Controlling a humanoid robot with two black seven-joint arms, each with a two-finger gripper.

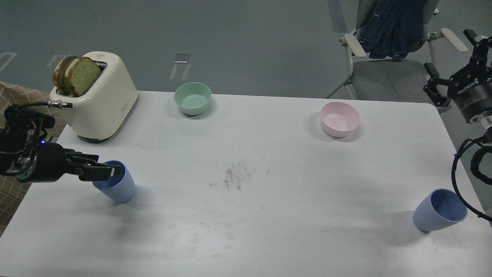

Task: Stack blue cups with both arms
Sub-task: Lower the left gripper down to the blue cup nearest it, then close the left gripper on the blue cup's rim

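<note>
Blue cups: left cup (115,186) is standing at the tabletop's (246,215) near-left, right cup (439,211) is sitting tilted at near-right, well apart. My left pincer (109,170) is reaching over the left cup's rim; can't tell whether it's gripping. My right pincer (453,57) is hanging spread open, empty, beyond the tabletop's far-right edge.

Surface (269,154): white, smooth, matt, scuffed w/ brown marks at centre. Blue cups, L (117,186) & R (440,211): matt plastic. Green bowl (192,98), pink bowl (340,119): matt plastic. Toaster (100,100) at far-L corner: cream, semi-gloss plastic. Toast (76,75): rough, porous.
</note>
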